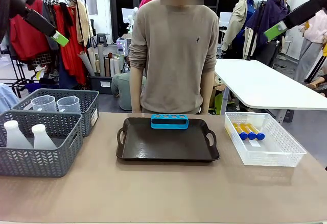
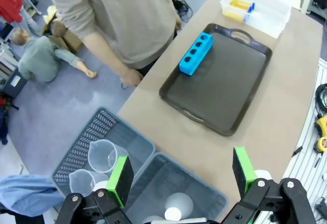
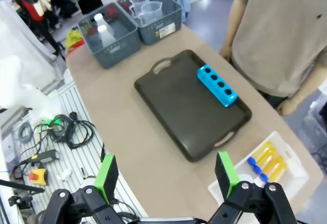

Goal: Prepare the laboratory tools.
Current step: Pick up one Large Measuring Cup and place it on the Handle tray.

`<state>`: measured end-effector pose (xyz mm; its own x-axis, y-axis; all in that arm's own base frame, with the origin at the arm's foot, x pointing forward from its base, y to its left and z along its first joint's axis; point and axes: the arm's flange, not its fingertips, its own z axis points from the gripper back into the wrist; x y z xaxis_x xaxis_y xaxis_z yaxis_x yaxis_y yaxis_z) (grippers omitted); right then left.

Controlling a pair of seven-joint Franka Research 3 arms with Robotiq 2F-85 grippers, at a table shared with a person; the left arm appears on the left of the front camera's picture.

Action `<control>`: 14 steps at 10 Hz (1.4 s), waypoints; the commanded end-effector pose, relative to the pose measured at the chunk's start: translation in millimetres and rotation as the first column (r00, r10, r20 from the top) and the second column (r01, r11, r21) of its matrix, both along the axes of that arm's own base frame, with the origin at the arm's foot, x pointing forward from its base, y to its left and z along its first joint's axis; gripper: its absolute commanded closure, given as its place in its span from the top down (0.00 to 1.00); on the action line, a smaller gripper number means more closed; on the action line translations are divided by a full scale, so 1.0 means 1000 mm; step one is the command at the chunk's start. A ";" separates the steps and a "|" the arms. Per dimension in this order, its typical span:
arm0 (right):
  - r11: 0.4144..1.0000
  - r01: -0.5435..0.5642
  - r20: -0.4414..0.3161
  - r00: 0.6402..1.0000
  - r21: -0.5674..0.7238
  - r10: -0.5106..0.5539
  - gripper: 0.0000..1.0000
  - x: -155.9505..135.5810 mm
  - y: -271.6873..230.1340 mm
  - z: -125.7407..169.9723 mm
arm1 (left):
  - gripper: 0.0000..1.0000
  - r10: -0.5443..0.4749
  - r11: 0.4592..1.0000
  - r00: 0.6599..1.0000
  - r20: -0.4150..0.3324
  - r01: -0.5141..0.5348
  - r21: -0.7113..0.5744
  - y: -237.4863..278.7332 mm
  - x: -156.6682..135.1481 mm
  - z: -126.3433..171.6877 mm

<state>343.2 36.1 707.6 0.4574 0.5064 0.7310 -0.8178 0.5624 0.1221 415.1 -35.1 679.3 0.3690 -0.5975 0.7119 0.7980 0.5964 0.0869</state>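
A blue four-hole rack [image 1: 169, 121] [image 2: 195, 53] [image 3: 217, 85] stands on the far edge of the black tray [image 1: 168, 145]. Two clear beakers [image 1: 56, 103] [image 2: 104, 155] sit in the far grey basket. Two frosted white flasks [image 1: 28, 135] [image 3: 102, 26] stand in the near grey basket. Several blue-capped amber tubes [image 1: 249, 130] [image 3: 268, 164] lie in the white basket. My left gripper [image 1: 57, 36] [image 2: 182, 175] hangs high above the grey baskets, open, with nothing between its fingers. High at the right, my right gripper [image 1: 278, 29] [image 3: 166, 175] is also open and holds nothing.
A person in a beige sweater [image 1: 173, 50] stands at the far edge behind the tray, arms down. The grey baskets [image 1: 61, 155] fill the table's left end and the white mesh basket [image 1: 271, 157] the right. Bare tabletop [image 1: 163, 188] lies in front of the tray.
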 end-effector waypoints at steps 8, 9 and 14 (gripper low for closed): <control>1.000 -0.003 0.016 1.000 0.018 0.003 1.00 -0.005 -0.010 0.004 | 1.00 0.028 1.000 0.999 0.025 -0.028 -0.011 0.008 0.001 0.005; 1.000 -0.003 0.016 1.000 0.018 0.003 1.00 -0.005 -0.010 0.004 | 1.00 0.028 1.000 0.999 0.025 -0.028 -0.011 0.008 0.001 0.005; 1.000 -0.003 0.016 1.000 0.018 0.003 1.00 -0.005 -0.010 0.004 | 1.00 0.028 1.000 0.999 0.025 -0.028 -0.011 0.008 0.001 0.005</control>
<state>338.3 24.5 710.9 0.4508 0.4970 0.7415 -0.8149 0.5682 0.1146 416.9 -28.2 683.6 0.3618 -0.5842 0.7265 0.7792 0.6173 0.1084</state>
